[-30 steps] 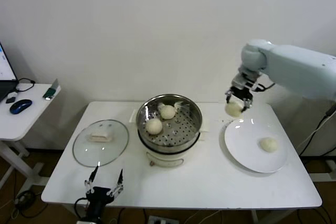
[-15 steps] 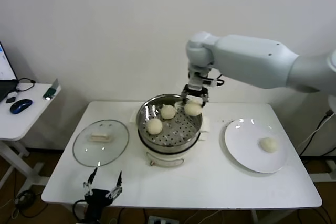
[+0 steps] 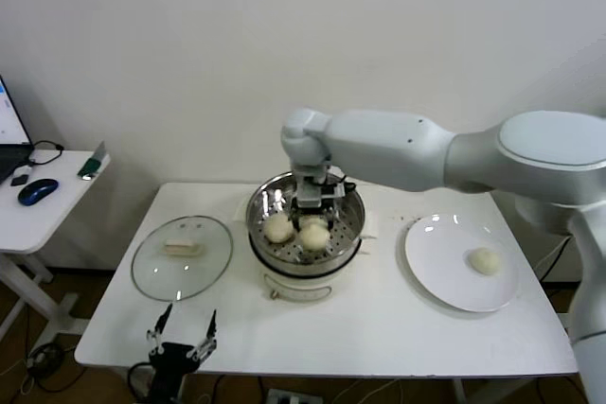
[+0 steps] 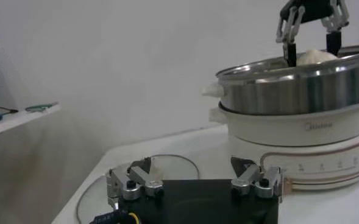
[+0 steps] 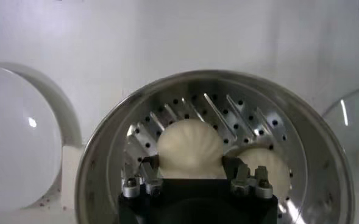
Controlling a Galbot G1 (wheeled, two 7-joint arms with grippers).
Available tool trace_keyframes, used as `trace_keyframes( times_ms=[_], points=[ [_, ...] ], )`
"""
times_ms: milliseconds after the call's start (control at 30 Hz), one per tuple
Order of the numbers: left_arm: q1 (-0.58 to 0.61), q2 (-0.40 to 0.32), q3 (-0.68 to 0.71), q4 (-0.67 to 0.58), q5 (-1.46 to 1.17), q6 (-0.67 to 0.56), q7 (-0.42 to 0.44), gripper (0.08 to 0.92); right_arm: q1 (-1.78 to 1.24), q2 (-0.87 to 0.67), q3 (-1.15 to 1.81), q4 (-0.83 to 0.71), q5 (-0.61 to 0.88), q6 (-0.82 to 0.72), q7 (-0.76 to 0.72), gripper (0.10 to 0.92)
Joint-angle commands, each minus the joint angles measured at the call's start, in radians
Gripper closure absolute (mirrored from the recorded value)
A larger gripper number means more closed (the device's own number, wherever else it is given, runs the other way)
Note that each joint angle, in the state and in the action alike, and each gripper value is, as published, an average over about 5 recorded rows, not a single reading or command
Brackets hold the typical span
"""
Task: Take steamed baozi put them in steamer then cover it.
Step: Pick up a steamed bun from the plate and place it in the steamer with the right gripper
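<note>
The steamer (image 3: 305, 251) stands mid-table, a shiny pot on a white base. My right gripper (image 3: 315, 219) reaches down into it, shut on a steamed baozi (image 3: 315, 235) that sits low over the perforated tray. In the right wrist view this baozi (image 5: 190, 148) fills the gap between the fingers, and another baozi (image 5: 268, 168) lies beside it. A loose baozi (image 3: 278, 227) rests on the tray left of the held one. One more baozi (image 3: 485, 260) lies on the white plate (image 3: 445, 276). My left gripper (image 3: 180, 336) waits open at the table's front edge.
The round glass lid (image 3: 182, 257) with its cream handle lies flat left of the steamer, just beyond the left gripper (image 4: 193, 181). The plate sits on the table's right side. A side desk with a mouse (image 3: 37, 191) stands at far left.
My right arm carried the baozi leftward from above the plate, over the steamer's rim, and lowered it into the pot. The left arm stayed put.
</note>
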Motion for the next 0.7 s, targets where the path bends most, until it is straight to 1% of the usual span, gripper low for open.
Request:
trace_keyframes(
  times_ms=[33, 200, 367, 433, 567, 700],
  points=[
    [0.003, -0.001, 0.002, 0.012, -0.004, -0.002, 0.0, 0.177, -0.045, 0.033, -0.01, 0.004, -0.018, 0.016, 0.005, 0.338],
    [0.002, -0.004, 0.004, 0.011, -0.003, 0.0, 0.0, 0.177, -0.05, 0.026, -0.009, 0.008, -0.035, 0.011, 0.019, 0.328],
    [0.001, -0.005, 0.003, 0.005, -0.002, 0.002, 0.0, 0.177, -0.041, 0.019, -0.002, 0.006, -0.048, 0.007, 0.028, 0.233],
    [0.001, -0.005, 0.001, 0.004, -0.002, 0.002, 0.0, 0.177, -0.036, 0.012, 0.007, 0.008, -0.058, 0.012, 0.03, 0.211],
    [0.001, -0.005, -0.001, 0.004, -0.002, 0.002, -0.001, 0.177, -0.016, -0.02, 0.041, 0.011, -0.068, 0.009, 0.039, 0.203],
    [0.0, -0.002, -0.001, 0.006, -0.002, 0.002, -0.001, 0.177, 0.021, -0.083, 0.078, -0.012, -0.031, -0.029, 0.049, 0.203]
  ],
)
